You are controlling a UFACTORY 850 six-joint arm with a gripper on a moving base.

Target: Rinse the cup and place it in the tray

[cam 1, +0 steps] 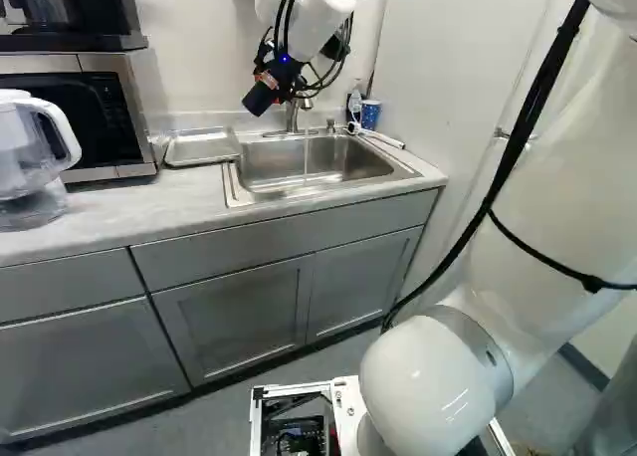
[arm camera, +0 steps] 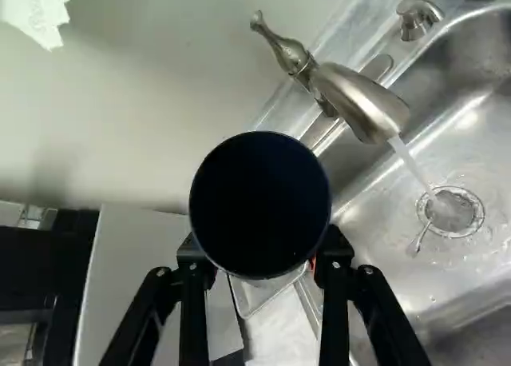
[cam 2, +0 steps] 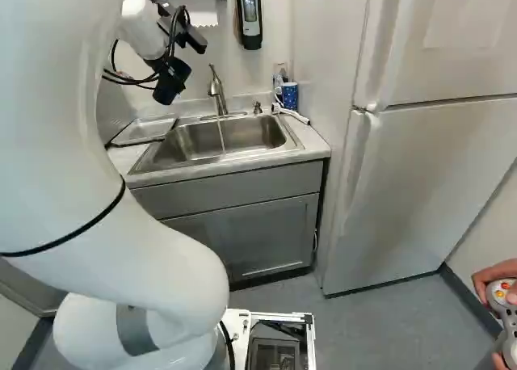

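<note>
Your claw [cam 1: 270,81] has the dark cup [arm camera: 260,204] pinched between both fingers, up in the air left of the faucet [arm camera: 357,102]. Faucet's your nearest obstacle — water's running from it into the sink [cam 1: 309,163]. Metal tray [cam 1: 202,145] sits on the counter [cam 1: 129,209], left of the sink. Microwave [cam 1: 129,117] is left of that, pitcher [cam 1: 30,147] nearer left. Blue patterned cup [cam 2: 290,95] stands far right, behind the sink's corner.

Two cups are seen: a dark cup [arm camera: 260,204], a blue cup [cam 1: 370,114]. One each is seen of sink [cam 1: 343,159], tap [arm camera: 359,102], tray [cam 1: 203,147], jug [cam 1: 18,147], microwave [cam 1: 90,122] and fridge [cam 2: 428,176].
</note>
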